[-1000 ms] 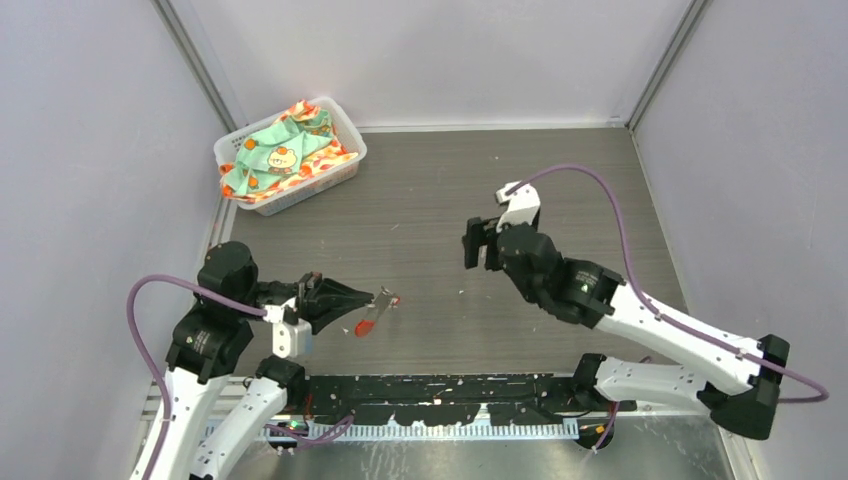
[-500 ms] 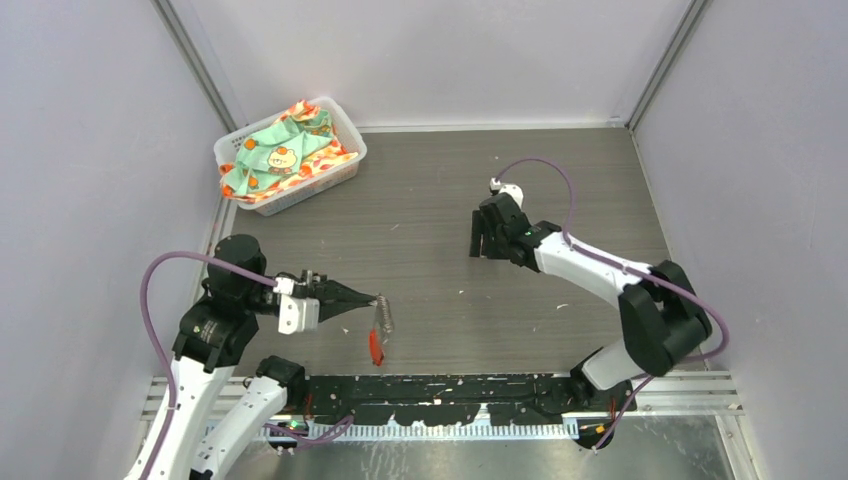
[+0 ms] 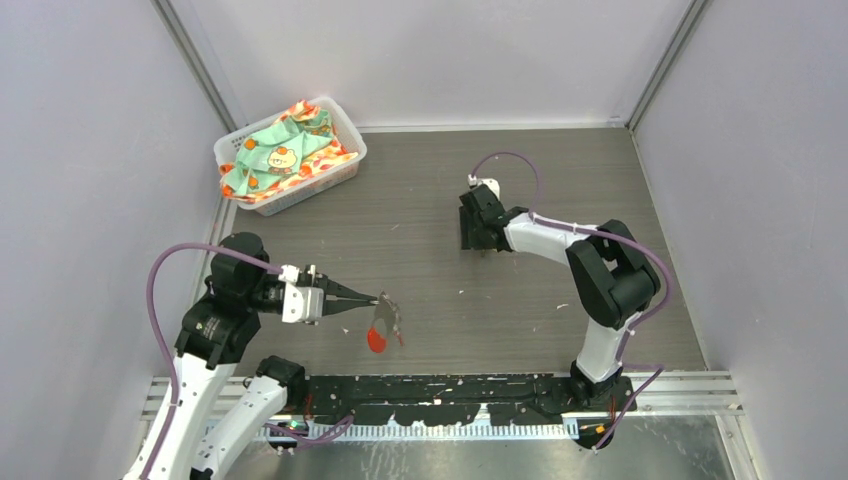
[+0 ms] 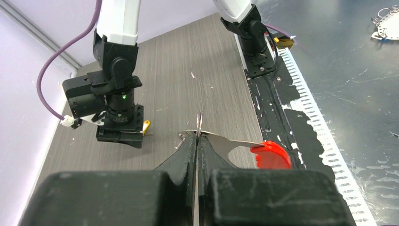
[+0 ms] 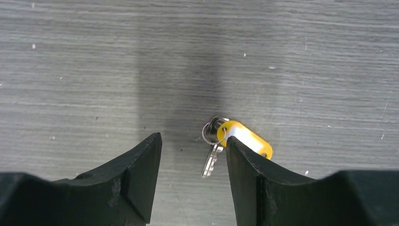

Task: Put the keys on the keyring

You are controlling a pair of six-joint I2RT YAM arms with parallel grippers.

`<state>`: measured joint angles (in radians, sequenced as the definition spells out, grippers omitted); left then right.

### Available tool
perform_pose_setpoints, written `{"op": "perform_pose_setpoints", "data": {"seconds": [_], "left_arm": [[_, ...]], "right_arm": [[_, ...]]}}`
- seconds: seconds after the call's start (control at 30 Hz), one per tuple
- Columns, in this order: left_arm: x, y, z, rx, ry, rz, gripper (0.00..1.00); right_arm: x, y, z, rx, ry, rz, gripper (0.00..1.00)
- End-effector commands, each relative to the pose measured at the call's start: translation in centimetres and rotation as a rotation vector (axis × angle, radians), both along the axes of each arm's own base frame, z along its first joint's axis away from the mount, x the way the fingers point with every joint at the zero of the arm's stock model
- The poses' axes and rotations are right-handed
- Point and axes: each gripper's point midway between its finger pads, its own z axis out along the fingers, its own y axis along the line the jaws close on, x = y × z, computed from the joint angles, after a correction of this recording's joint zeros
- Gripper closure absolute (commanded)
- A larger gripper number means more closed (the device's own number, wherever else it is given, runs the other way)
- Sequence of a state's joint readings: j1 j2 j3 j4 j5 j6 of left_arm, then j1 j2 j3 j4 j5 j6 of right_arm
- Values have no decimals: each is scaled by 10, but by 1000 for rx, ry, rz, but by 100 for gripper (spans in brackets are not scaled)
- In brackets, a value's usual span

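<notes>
My left gripper (image 3: pixel 378 297) (image 4: pixel 198 134) is shut on the keyring (image 3: pixel 381 318), gripping its thin silvery metal (image 4: pixel 221 141) edge-on. The ring's red crescent (image 4: pixel 269 155) hangs to the right, well above the table near the front edge. The yellow-tagged key (image 5: pixel 237 136) lies flat on the table with its small ring and silver blade. My right gripper (image 5: pixel 193 141) (image 3: pixel 478 243) is open, pointing down over it. The key's blade is between the fingers and its tag is at the right finger (image 5: pixel 249 165). The left wrist view shows the tag (image 4: pixel 146 126) beside that gripper. No separate red-tagged key shows.
A white basket (image 3: pixel 305 198) holding patterned cloth (image 3: pixel 285 145) stands at the back left. A black rail (image 3: pixel 440 385) runs along the near edge. Grey walls close in both sides and the back. A small wire object (image 4: pixel 386 23) lies on the metal surface beyond the rail.
My right arm has swung left and dropped low over the yellow-tagged key. My left gripper has turned a little, and the keyring has turned with it.
</notes>
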<state>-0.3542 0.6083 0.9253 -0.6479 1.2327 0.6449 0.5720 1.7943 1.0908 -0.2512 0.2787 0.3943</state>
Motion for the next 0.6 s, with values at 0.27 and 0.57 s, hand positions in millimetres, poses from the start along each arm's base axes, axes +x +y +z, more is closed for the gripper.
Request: {"op": "perform_pose_setpoints", "data": {"seconds": [0.27, 0.57], "left_arm": [[-5, 1, 15, -22, -48, 3, 100], [-3, 1, 17, -26, -38, 11, 100]], "right_arm": [[28, 0, 0, 6, -38, -69, 52], [24, 32, -1, 131, -4, 46, 89]]}}
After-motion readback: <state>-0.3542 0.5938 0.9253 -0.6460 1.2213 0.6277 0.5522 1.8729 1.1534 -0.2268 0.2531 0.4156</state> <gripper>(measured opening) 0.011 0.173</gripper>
